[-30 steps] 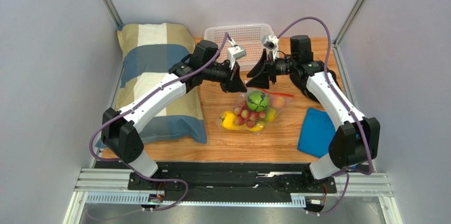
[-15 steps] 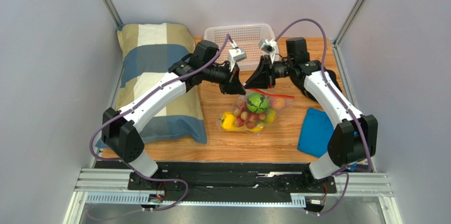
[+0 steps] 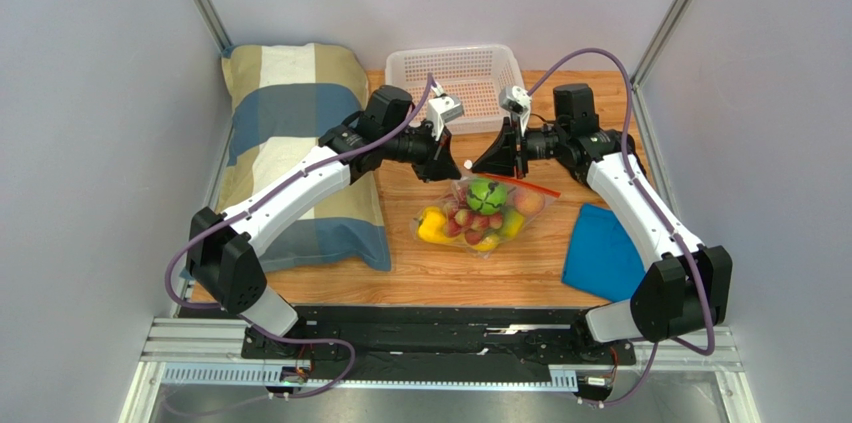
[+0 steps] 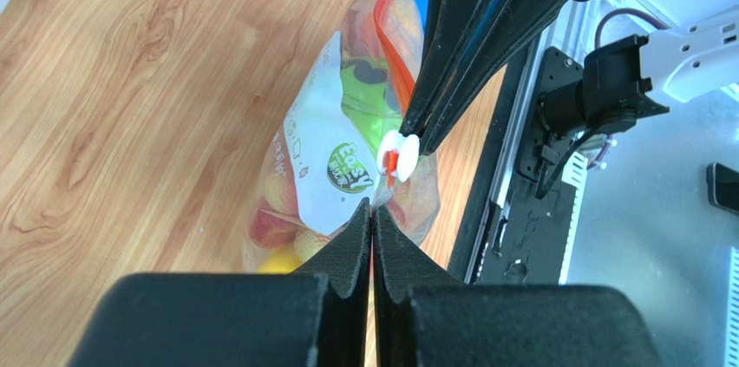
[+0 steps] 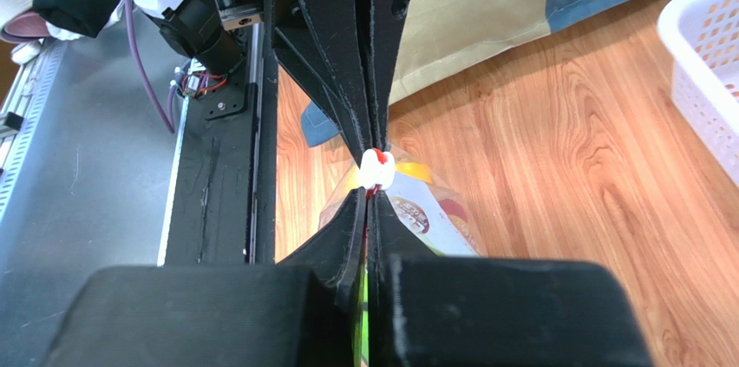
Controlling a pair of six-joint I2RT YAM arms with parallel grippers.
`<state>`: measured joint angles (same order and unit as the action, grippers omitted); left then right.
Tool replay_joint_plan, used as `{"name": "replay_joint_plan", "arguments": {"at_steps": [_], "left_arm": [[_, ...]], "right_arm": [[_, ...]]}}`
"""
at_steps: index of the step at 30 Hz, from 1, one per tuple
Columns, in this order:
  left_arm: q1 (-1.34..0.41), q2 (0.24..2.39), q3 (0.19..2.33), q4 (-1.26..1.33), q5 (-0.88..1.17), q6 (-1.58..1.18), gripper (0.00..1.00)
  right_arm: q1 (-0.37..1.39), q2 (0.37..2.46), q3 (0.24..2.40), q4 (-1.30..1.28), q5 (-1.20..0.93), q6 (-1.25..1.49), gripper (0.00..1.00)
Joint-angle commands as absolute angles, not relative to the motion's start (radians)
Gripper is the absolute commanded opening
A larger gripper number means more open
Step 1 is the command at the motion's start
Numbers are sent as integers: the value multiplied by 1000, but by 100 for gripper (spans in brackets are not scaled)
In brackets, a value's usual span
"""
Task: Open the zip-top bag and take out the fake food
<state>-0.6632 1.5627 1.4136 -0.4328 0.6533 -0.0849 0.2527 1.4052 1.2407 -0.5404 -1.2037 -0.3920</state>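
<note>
The zip-top bag (image 3: 487, 230) lies on the wooden table, its mouth end raised between both grippers. Through the clear plastic the fake food shows: a green ball (image 3: 486, 195), a yellow pepper (image 3: 432, 226), red berries and a peach (image 3: 528, 202). My left gripper (image 3: 455, 168) (image 4: 371, 208) is shut on the bag's (image 4: 330, 150) top corner. Facing it, my right gripper (image 3: 478, 167) (image 5: 368, 198) is shut on the red zip strip (image 4: 390, 37), right beside the white slider (image 5: 377, 169) (image 4: 397, 155). The two gripper tips almost touch.
A white perforated basket (image 3: 455, 73) stands at the back, just behind the grippers. A striped pillow (image 3: 290, 143) covers the left side under the left arm. A blue cloth (image 3: 600, 248) lies at the right, near the right arm.
My right gripper has moved in to the bag's mouth and gone from open to shut beside the slider. The left gripper stays shut; the bag's top has shifted slightly.
</note>
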Motion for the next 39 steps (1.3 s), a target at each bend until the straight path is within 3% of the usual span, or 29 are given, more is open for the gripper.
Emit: {"name": "replay_joint_plan", "arguments": {"at_steps": [1,5,8,9,12,21,28,31,32,33,39], "left_arm": [[-658,1502,1408,-370,611,-95,0],[-658,1525,1423,-357,736,-107,0],[-658,1555,1434,-338,868,-132,19],[-661,1557,1428,-327,883,-143,32],[-660,1560,1405,-302,891,-146,43],[-660,1592,1330,-114,858,-206,48],[-661,1501,1328,-182,732,-144,48],[-661,1415,1306,-239,672,-120,58],[-660,1392,1293,-238,654,-118,69],[-660,1366,1270,-238,634,-115,72],[-647,1426,1258,-273,612,-101,99]], "right_arm": [[242,1367,1230,-512,-1200,-400,0],[244,1348,1198,-479,-1213,-371,0],[242,1358,1201,-437,-1229,-328,0],[244,1361,1210,-436,-1229,-328,0],[244,1364,1224,-436,-1235,-319,0],[244,1381,1247,-382,-1269,-245,0],[244,1381,1262,-379,-1272,-232,0],[244,1384,1255,-380,-1273,-236,0],[244,1382,1253,-379,-1275,-238,0],[244,1385,1253,-379,-1275,-238,0],[244,1393,1262,-380,-1287,-238,0]]}}
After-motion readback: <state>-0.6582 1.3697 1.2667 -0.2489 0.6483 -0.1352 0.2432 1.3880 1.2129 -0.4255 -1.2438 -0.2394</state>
